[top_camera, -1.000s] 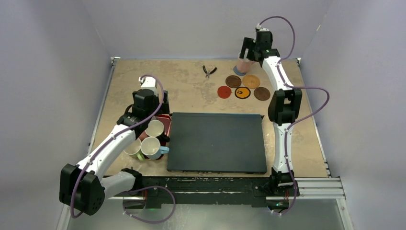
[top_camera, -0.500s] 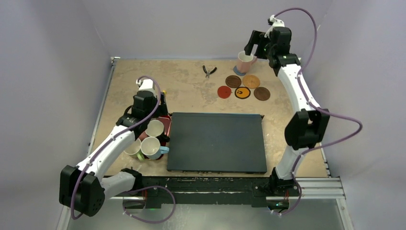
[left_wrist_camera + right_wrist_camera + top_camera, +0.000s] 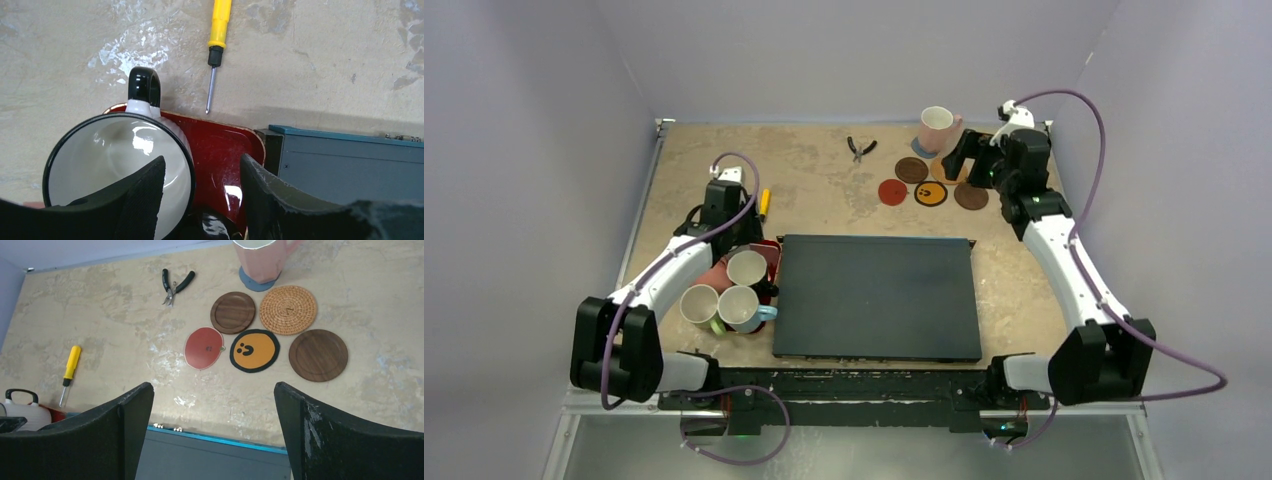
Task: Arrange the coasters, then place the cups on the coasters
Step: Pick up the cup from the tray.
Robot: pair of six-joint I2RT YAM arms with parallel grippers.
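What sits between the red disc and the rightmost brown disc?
The yellow coaster with black marks, between the red coaster and the rightmost brown coaster; the right wrist view shows it best.

Right gripper (image 3: 212, 390) hangs over the table, jaws wide apart. Pink cup (image 3: 260, 260) sits on grey-blue coaster (image 3: 252, 284); close by cluster dark brown coaster (image 3: 233, 312), cork coaster (image 3: 288, 310), red coaster (image 3: 203, 348), yellow coaster (image 3: 254, 350) and brown wood coaster (image 3: 318, 355). At my left edge, possibly a white cup (image 3: 25, 412), mostly cut off.
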